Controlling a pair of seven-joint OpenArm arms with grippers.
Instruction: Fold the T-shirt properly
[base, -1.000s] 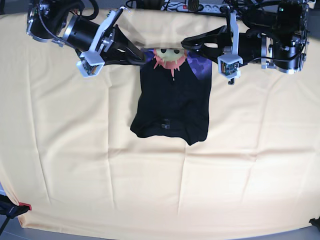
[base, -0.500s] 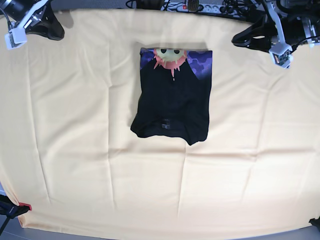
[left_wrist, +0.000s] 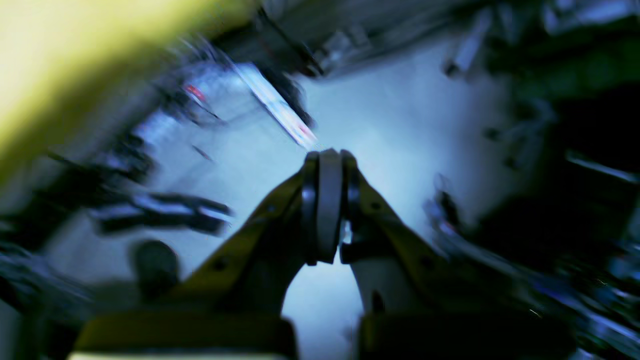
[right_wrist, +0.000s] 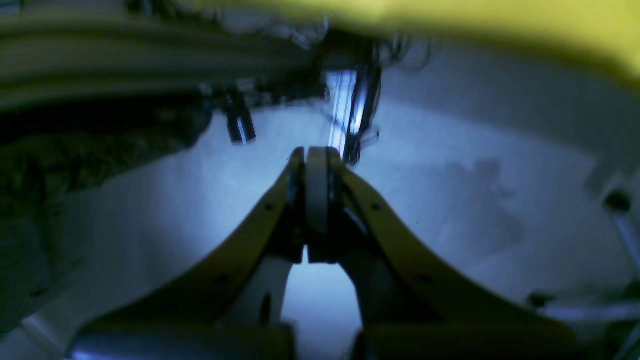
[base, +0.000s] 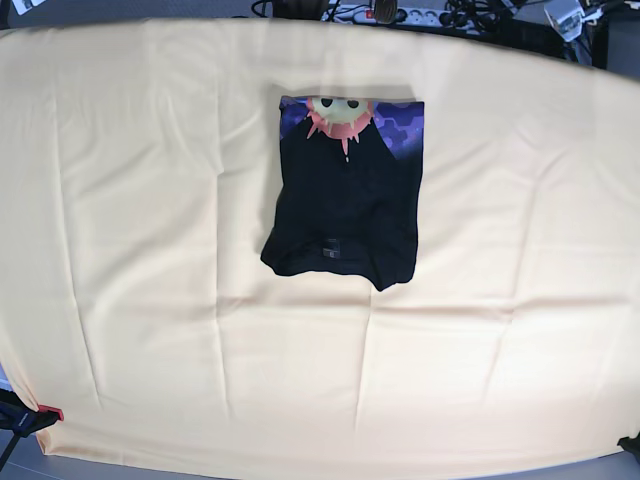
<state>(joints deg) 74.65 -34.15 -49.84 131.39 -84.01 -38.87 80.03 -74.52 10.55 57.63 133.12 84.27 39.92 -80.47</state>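
The T-shirt (base: 345, 190) lies folded into a compact, roughly rectangular bundle on the pale yellow tablecloth (base: 150, 300), a bit above the middle of the table in the base view. Most of the bundle shows plain black cloth; along its far edge there is a strip of purple cloud print with the pink-orange sun face (base: 338, 113) sitting at the top centre. The near edge is slightly uneven, the left corner poking out wider than the right, and a small tag-like mark shows near the bottom middle. Nothing touches the shirt. The tablecloth has soft creases running across it and covers almost the whole view. At the far edge, past the cloth, there is a power strip (base: 385, 12) with dark cables. Both arms are off the work area; only a small pale piece of hardware shows at the top right corner (base: 565, 15) and a sliver at the top left, too little to read. In the left wrist view the left gripper (left_wrist: 327, 200) is clenched, the two fingers pressed together with nothing between them, pointing at a blurred bluish background of cables and equipment, with yellow cloth in the upper left corner. In the right wrist view the right gripper (right_wrist: 315, 192) is likewise clamped closed and empty, with blurred yellow cloth along the top edge.
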